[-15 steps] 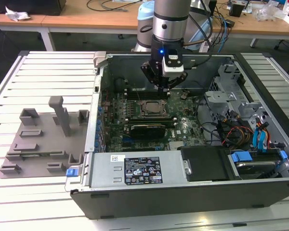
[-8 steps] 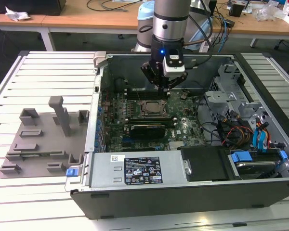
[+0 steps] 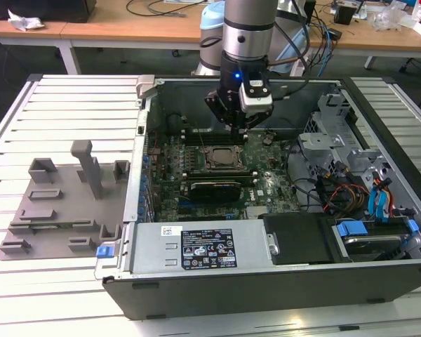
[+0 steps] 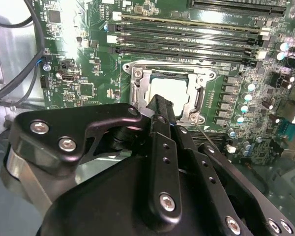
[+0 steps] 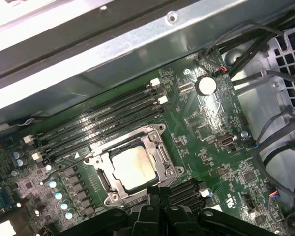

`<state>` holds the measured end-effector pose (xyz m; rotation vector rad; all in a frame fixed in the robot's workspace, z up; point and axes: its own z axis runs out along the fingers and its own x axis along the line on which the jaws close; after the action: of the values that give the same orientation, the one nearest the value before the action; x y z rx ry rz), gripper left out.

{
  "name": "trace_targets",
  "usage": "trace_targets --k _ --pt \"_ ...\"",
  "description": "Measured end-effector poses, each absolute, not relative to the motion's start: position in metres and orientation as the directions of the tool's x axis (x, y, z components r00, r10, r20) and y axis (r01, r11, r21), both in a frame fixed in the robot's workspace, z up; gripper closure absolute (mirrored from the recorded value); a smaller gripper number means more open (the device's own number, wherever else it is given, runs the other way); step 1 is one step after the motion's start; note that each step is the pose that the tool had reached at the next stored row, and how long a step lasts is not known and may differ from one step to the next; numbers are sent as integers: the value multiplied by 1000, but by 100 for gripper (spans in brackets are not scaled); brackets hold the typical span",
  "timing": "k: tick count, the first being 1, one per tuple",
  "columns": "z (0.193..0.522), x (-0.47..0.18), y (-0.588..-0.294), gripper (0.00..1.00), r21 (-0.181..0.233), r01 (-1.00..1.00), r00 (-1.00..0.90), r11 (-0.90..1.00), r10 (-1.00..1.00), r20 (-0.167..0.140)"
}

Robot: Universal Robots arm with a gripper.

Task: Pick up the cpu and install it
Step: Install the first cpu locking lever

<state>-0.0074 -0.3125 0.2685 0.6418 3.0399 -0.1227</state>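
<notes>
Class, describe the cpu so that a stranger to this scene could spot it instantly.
Start at the open computer case, then its green motherboard. Beside the long black memory slots sits a metal-framed socket; the cpu is the pale square plate inside it, unlike anything nearby.

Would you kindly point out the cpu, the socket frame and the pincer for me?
cpu point(image 5: 132, 167), first wrist view, middle of its pale top.
socket frame point(image 5: 168, 161), first wrist view, metal side rail.
pincer point(image 4: 160, 105), second wrist view, tip above the socket.

Slatted white table point(image 3: 63, 105) w/ open PC case point(image 3: 281, 281), grey tray point(image 3: 56, 210).
</notes>
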Motion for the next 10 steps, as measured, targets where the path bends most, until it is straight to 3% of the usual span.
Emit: trace_targets --k 10 --pt "269 -7 -313 89 -71 328 -944 942 325 -48"
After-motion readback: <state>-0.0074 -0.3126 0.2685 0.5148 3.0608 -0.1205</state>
